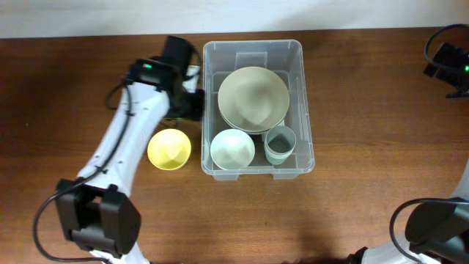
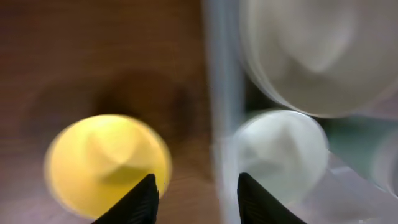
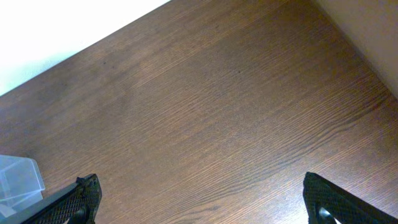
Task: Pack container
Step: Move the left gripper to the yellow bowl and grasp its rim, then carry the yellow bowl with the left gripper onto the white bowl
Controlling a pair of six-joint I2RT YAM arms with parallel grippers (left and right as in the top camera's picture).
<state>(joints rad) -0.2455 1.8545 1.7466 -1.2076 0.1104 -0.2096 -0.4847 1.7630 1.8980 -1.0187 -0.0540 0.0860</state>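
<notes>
The clear plastic container (image 1: 304,103) stands at the table's middle. Inside it are a large pale green bowl (image 1: 253,97), a small white bowl (image 1: 232,149) and a grey-green cup (image 1: 279,144). A yellow bowl (image 1: 169,149) sits on the table just left of the container. My left gripper (image 1: 189,103) is open and empty, beside the container's left wall, above the yellow bowl (image 2: 107,163). The blurred left wrist view shows the container's wall (image 2: 221,93) between the fingers (image 2: 196,199). My right gripper (image 3: 202,199) is open and empty over bare wood at the far right.
The wooden table (image 1: 366,198) ends at a pale wall along the back edge. A corner of the container (image 3: 18,177) shows at the lower left of the right wrist view. The right arm's base (image 1: 432,227) is at the front right.
</notes>
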